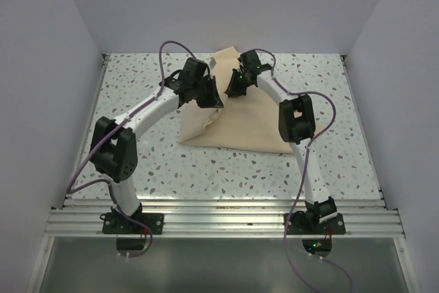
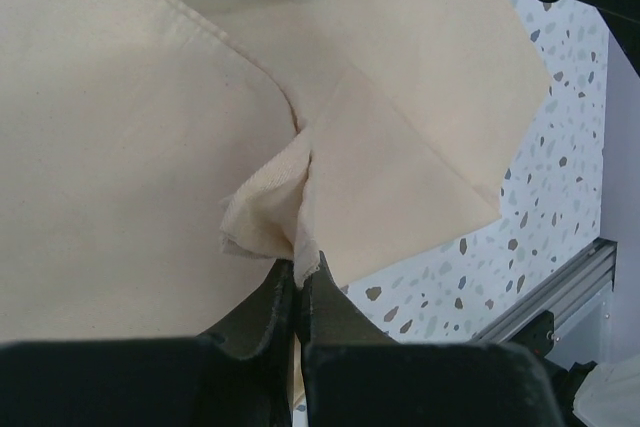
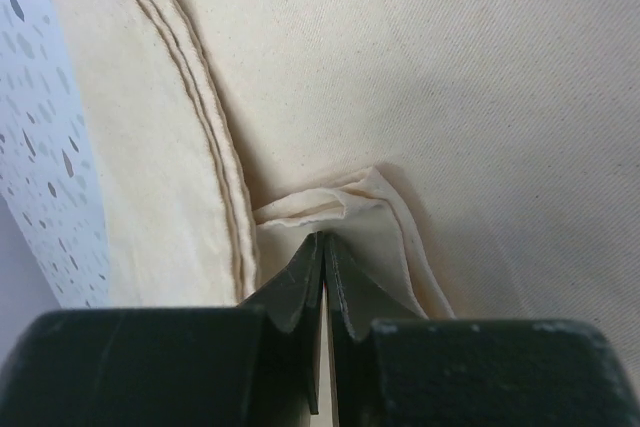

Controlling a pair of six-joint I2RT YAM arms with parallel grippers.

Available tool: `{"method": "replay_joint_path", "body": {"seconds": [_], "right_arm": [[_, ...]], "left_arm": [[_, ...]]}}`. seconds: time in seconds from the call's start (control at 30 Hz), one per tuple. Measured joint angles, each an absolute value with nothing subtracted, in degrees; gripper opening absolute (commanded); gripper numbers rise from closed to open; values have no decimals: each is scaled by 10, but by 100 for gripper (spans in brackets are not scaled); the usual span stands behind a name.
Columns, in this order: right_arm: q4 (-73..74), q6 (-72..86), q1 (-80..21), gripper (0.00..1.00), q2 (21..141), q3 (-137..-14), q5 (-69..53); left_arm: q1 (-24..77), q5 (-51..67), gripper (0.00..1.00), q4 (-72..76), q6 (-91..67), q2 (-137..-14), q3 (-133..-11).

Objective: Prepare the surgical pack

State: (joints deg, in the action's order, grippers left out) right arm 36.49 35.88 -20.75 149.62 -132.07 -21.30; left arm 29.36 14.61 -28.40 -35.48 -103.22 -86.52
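Noted left arm (image 1: 147,109) and right arm (image 1: 305,159) arched forward from near-edge bases, elbows out to the sides, wrists angled inward, near each other but apart. Found left gripper (image 2: 298,269) pinched tight on a fold of beige cloth (image 2: 120,147); found right gripper (image 3: 323,239) likewise clamped on another fold.

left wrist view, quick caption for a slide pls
Beige cloth, a bunched fold pinched between the shut left fingers, speckled table at right.

On table (image 1: 171,169), surgical pack (image 1: 240,128) toward far edge
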Motion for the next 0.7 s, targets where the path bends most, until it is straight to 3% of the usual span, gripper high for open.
{"method": "replay_joint_path", "body": {"seconds": [0.23,0.37,0.43,0.5,0.57,0.7], "right_arm": [[359,361,-202,6,1495,-1310,-239],[354,367,-191,6,1484,-1289,-256],[359,367,-184,6,1473,-1271,-262],[373,366,-172,6,1463,-1260,-263],[386,363,-154,6,1458,-1258,-260],[412,349,-115,11,1449,-1258,-248]], "left_arm": [[294,147,0,-286,-355,-1067,-896],[294,157,24,-281,-357,-1078,-898],[294,167,30,-277,-361,-1084,-898],[294,180,55,-271,-363,-1088,-898],[295,191,70,-264,-363,-1089,-898],[295,204,74,-251,-360,-1089,-899]]}}
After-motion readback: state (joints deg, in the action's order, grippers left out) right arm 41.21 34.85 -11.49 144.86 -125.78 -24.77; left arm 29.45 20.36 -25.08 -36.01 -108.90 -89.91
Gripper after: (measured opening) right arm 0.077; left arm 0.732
